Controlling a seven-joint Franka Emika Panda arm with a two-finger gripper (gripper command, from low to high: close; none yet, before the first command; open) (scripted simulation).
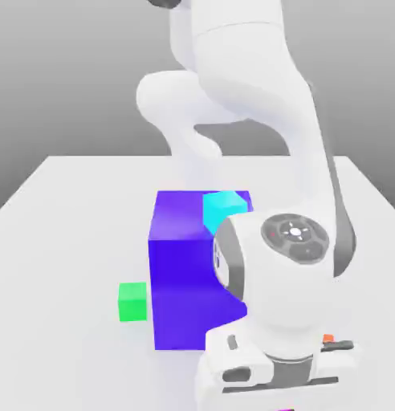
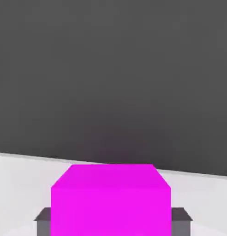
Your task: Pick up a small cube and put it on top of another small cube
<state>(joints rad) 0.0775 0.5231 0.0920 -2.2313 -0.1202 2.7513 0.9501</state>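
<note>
Down in front of the blue block (image 1: 185, 273), the gripper (image 2: 110, 221) sat clamped on the pink cube (image 2: 110, 200), so the grasp looked done, and next came a lift and carry to the green cube (image 1: 132, 302) beside that block.

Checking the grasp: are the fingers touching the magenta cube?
Touching. In the hand view, both grey fingers sit flush against opposite sides of the magenta cube, with no gap visible.

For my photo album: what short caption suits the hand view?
The tool shut on the magenta cube, grey fingers at each side, above the white table.
</note>
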